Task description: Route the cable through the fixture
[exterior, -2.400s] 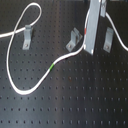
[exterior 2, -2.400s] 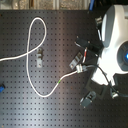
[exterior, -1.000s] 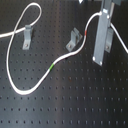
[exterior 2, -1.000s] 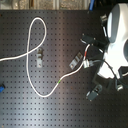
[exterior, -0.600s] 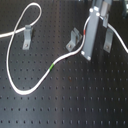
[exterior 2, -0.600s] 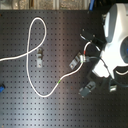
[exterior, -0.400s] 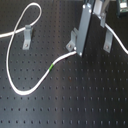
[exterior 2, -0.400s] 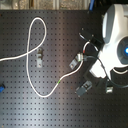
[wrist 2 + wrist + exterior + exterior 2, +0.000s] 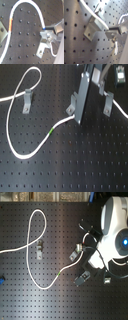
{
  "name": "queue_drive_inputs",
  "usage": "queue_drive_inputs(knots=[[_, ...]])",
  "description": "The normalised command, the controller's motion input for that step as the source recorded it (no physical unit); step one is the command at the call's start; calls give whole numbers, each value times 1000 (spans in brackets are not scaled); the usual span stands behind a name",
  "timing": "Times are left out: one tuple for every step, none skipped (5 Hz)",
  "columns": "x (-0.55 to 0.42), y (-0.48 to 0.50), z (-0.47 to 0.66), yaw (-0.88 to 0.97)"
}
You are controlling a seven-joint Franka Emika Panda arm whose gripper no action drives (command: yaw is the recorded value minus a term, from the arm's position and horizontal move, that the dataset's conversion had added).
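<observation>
The white cable (image 9: 20, 153) loops around the left fixture (image 9: 26, 100) and sweeps up past its green band (image 9: 51, 130) to the middle fixture (image 9: 74, 110). It then runs on past the right fixture (image 9: 107, 104). My gripper (image 9: 78, 117) stands upright right beside the right fixture and looks shut on the cable there. In the first wrist view the cable (image 9: 90, 12) lies over the fixture bracket (image 9: 93, 28) and meets a fingertip (image 9: 117, 28). The second wrist view shows the cable's red mark (image 9: 10, 23). In the second exterior view the cable (image 9: 31, 267) and green band (image 9: 60, 272) show.
Everything sits on a black perforated board (image 9: 75, 169). The white arm body (image 9: 117, 232) fills the second exterior view's right. A dark box (image 9: 120, 76) stands at the first exterior view's top right. A small blue item (image 9: 1, 282) lies at the second exterior view's left edge.
My gripper has moved toward the first exterior view's left, down to right beside the right fixture. The cable's left loop has not moved.
</observation>
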Motion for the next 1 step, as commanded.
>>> queue_drive_inputs(knots=[[-62,-72,538,-100]])
